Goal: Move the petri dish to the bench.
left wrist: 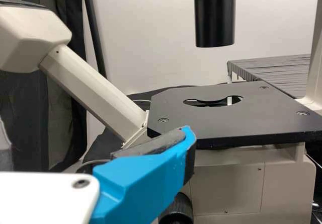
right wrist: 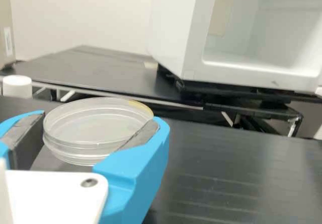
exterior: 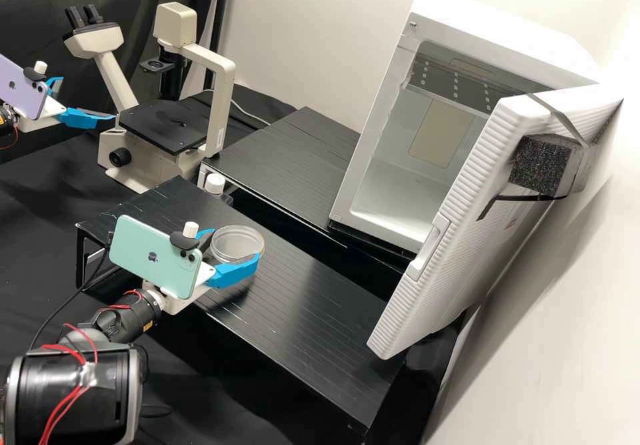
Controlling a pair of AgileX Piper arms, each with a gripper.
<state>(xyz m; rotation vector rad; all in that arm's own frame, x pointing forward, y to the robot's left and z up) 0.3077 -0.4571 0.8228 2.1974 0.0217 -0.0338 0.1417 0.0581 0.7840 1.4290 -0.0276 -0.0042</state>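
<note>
The clear round petri dish (exterior: 237, 243) is held over the black bench (exterior: 300, 298) by my right gripper (exterior: 235, 246), a blue finger on either side. In the right wrist view the petri dish (right wrist: 98, 128) sits nearly level between the pads of my right gripper (right wrist: 100, 121); a small gap seems to lie under it. My left gripper (exterior: 87, 99) stands open and holds nothing, at the left beside the microscope; in the left wrist view one finger of the left gripper (left wrist: 146, 178) is before the microscope stage (left wrist: 216, 116).
The microscope (exterior: 217, 78) stands at the back left. A white-capped bottle (exterior: 215, 184) is behind the bench, near the dish. Farther back, a second black platform (exterior: 287, 158) adjoins the white incubator (exterior: 393, 191), whose door (exterior: 453, 258) hangs open toward the bench's right end.
</note>
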